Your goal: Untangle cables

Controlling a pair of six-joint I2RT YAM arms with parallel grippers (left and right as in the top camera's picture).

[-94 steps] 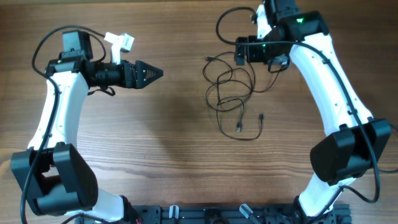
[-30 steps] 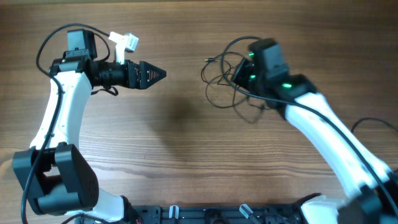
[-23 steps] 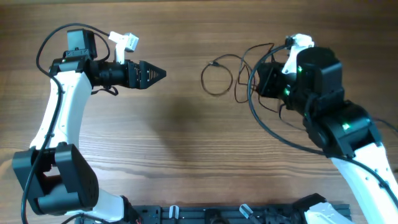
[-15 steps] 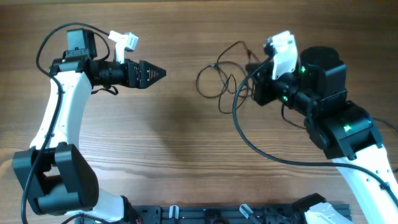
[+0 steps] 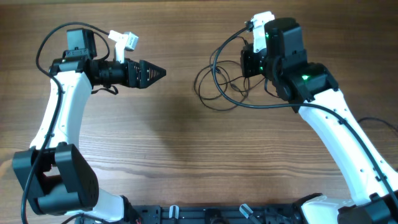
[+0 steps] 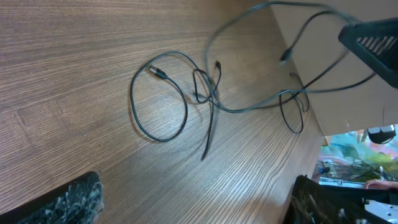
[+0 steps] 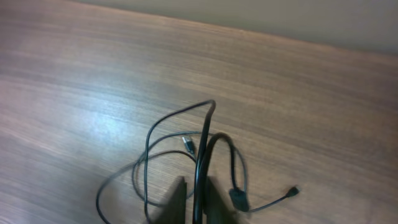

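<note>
Thin black cables (image 5: 214, 87) lie tangled in loops on the wooden table right of centre. My right gripper (image 5: 250, 62) hangs over their far right end, shut on a black strand that rises from the pile. In the right wrist view that strand (image 7: 200, 155) runs up between the two dark fingers of the right gripper (image 7: 198, 202), with loops and a small plug (image 7: 292, 191) on the table beyond. My left gripper (image 5: 158, 73) hovers well left of the tangle, open and holding nothing. In the left wrist view, a round loop (image 6: 158, 99) and crossed strands (image 6: 210, 93) lie ahead of the left gripper (image 6: 199, 199).
A black rail (image 5: 236, 214) runs along the table's front edge. The table's edge (image 6: 311, 124) shows past the cables in the left wrist view. The right arm's own thick lead (image 5: 261, 104) curves across the table beside the tangle.
My right arm came down on the tangle, then rose, pulling a strand up and dragging the loops. The left arm has stayed still.
</note>
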